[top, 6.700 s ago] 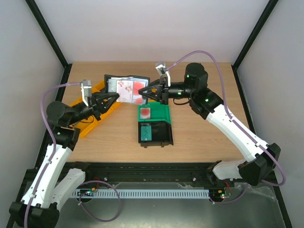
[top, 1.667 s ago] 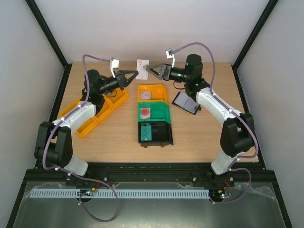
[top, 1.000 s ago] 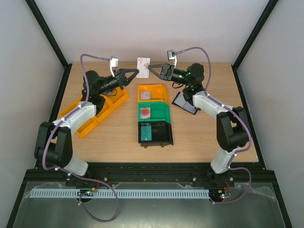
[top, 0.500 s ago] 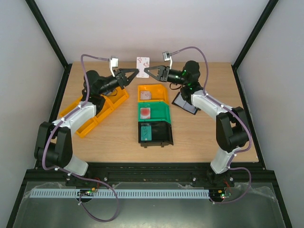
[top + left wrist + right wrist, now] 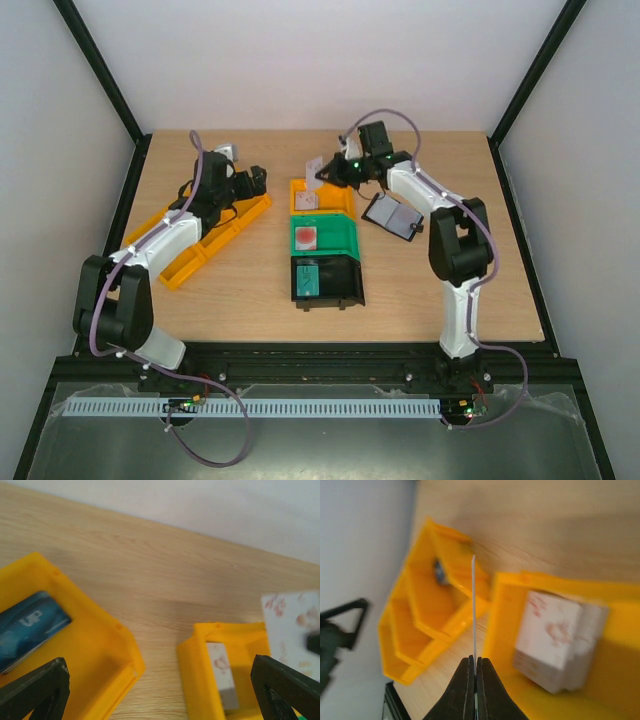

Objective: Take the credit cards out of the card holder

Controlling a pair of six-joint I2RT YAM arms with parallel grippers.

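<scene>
Left arm (image 5: 150,240) and right arm (image 5: 457,310) are built alike: white smooth link shells w/ blk rounded joint housings btwn them. Shoulder joints (image 5: 106,300) at the bases are blk & bulky. A purple-grey cable (image 5: 203,160) is run along ea. arm, looped free near the wrist. Small green lights (image 5: 353,164) are seen on the right arm's blk wrist section. A pale cam module (image 5: 226,152) is mounted at the left wrist. Fingers (image 5: 37,690) are matt blk, wedge-shaped, tapered to the tips.
</scene>
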